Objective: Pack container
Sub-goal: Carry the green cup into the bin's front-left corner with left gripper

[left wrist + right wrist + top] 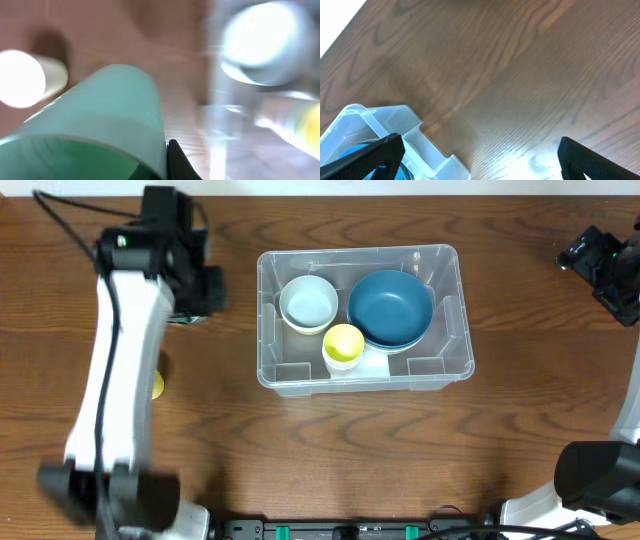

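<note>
Jaws of left gripper (195,300) pinched shut on green cup (100,115), far left of worktop (330,450); right gripper (480,156) jaws wide apart, empty, far right corner; container (440,375) mid-worktop

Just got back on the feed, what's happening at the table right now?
The left tool is shut on a green cup, beside the left wall of the container and not yet over it. The container already holds a white bowl, a blue bowl and a yellow cup. The right tool hangs open at the far right, holding nothing.
</note>
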`<action>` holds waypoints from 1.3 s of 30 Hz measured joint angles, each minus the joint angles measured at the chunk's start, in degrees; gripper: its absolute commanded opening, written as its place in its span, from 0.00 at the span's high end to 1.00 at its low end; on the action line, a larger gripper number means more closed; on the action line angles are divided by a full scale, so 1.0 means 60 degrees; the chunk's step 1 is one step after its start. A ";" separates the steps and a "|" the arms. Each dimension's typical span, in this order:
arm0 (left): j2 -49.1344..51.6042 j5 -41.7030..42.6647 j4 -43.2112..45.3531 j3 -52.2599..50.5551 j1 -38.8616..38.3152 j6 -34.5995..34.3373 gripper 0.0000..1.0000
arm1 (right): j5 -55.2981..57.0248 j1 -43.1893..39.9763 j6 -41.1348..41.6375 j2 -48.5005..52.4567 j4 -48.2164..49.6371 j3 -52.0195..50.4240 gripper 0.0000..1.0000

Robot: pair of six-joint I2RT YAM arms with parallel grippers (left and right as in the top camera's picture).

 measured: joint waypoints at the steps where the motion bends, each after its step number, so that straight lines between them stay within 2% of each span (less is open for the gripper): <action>1: -0.0364 0.0011 0.0033 0.0036 -0.0342 0.0007 0.94 | 0.0004 0.0000 -0.0004 0.0000 0.0000 0.0000 0.01; 6: -0.1468 0.0120 0.0237 0.0095 -0.2167 0.0073 0.94 | 0.0000 0.0000 0.0000 0.0000 0.0000 0.0000 0.01; 13: -0.0739 0.0109 0.0240 -0.0004 -0.3559 0.0401 0.94 | 0.0000 0.0000 -0.0004 0.0000 0.0000 0.0000 0.01; 24: 0.1421 0.0106 -0.0237 -0.0233 -0.4131 0.0532 0.94 | 0.0000 0.0000 -0.0004 0.0000 0.0000 0.0000 0.01; 39: 0.1559 0.0102 -0.0357 -0.1290 -0.4360 0.0127 0.94 | 0.0004 0.0000 -0.0004 0.0000 0.0000 0.0000 0.01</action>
